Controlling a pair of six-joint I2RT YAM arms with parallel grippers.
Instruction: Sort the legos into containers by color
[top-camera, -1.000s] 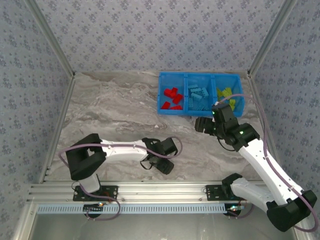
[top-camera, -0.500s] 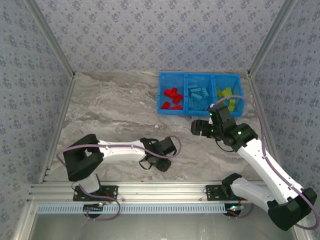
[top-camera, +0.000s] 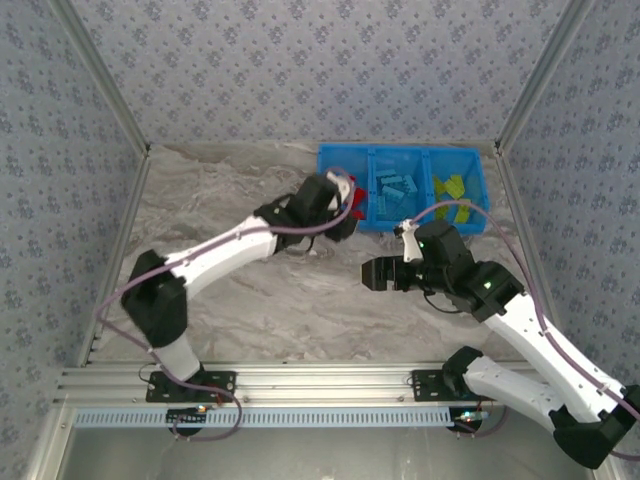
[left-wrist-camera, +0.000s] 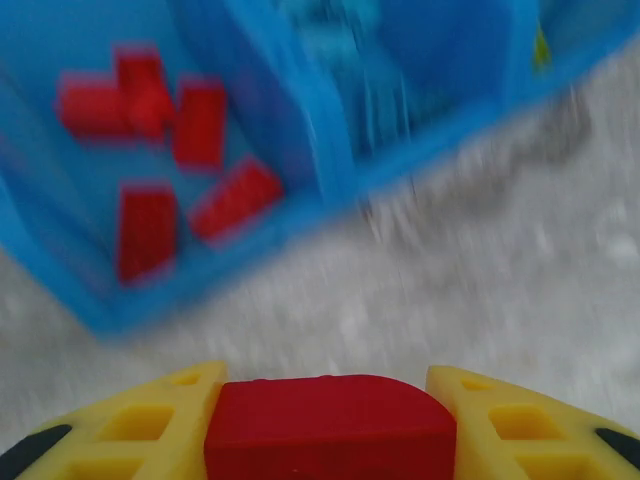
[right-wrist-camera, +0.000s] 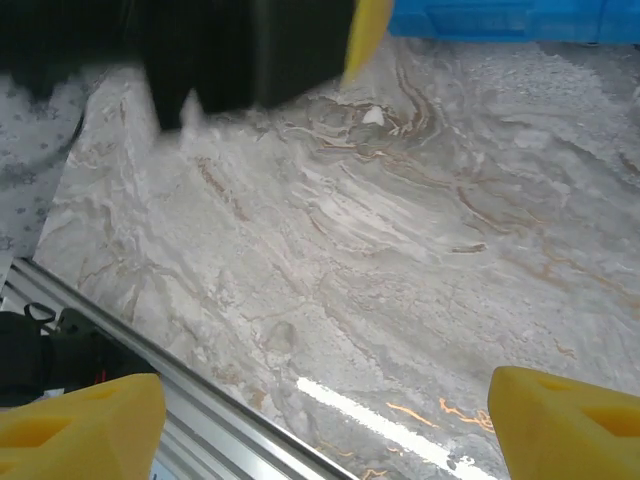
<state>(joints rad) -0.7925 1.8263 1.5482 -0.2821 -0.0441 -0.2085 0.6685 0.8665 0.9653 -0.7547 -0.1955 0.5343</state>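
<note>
L hand (top-camera: 347, 206) now at bin (top-camera: 400, 149), clamped on crosswise red lego (left-wrist-camera: 330, 430); R hand (top-camera: 371, 273) apart.

bin (left-wrist-camera: 285, 105) and red legos (left-wrist-camera: 200, 125) motion-blurred, red brick (left-wrist-camera: 330, 425) cropped at bottom edge

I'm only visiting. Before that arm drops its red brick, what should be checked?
1. Grip: the left hand holds the red brick: ok.
2. Brick over the red compartment: cannot tell; the hand is at the near edge of the bin.
3. That compartment holds only red bricks: ok.
4. The right hand is open, away from the bin: ok.
5. Left wrist view sharp: not ok, blurred.
</note>
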